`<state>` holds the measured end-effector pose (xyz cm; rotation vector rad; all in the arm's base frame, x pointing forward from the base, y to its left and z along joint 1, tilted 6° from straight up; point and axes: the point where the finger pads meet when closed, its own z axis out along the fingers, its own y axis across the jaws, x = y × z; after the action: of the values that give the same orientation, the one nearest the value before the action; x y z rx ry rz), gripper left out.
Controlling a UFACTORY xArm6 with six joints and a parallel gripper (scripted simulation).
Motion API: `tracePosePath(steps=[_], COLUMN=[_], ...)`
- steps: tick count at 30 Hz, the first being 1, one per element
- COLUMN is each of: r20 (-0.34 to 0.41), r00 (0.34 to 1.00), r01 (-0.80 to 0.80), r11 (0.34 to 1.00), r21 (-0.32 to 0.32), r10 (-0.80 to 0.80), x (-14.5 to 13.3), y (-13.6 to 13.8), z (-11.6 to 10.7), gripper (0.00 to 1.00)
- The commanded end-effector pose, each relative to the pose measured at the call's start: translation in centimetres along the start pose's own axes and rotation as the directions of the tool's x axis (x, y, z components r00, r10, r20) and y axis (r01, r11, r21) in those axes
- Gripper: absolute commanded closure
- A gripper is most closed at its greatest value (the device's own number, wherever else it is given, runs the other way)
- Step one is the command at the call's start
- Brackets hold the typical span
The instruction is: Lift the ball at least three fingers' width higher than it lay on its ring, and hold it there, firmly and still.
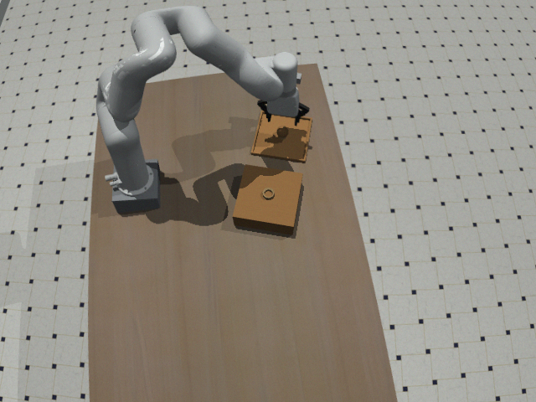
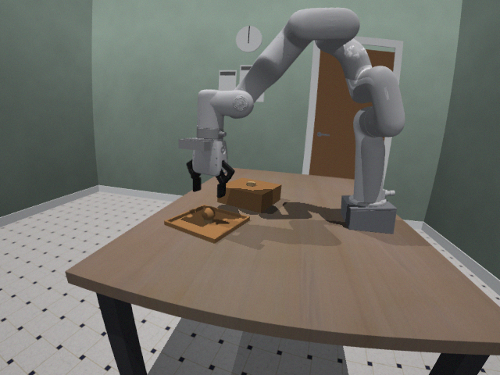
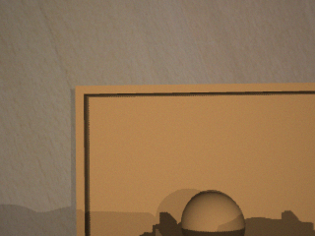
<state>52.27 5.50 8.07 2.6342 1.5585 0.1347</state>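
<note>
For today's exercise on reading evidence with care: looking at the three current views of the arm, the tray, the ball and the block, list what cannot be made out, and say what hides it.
- Wrist view: the ball is cut off by the bottom edge; its underside and any seat are unseen.
- Wrist view: the gripper does not show at all.
- Top view: the tray's far rim is covered by the open gripper; the ball is lost in shadow.
- Exterior view: the ring on the block is too small to read.
</note>
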Motion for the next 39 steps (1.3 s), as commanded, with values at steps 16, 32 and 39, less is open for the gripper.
tracePosePath(steps=[16, 32, 39], r20=[-0.001, -0.002, -0.002], r00=[1.0, 1.0, 1.0], r01=[0.0, 0.0, 0.0], r11=[1.0, 1.0, 1.0], r21=[0.001, 0.001, 0.001], r10=[0.0, 0.0, 0.0], x=[0.1, 0.0, 0.0], y=[0.1, 0.0, 0.0], z=[7.1, 3.2, -0.7], gripper=[1.0, 1.0, 1.0])
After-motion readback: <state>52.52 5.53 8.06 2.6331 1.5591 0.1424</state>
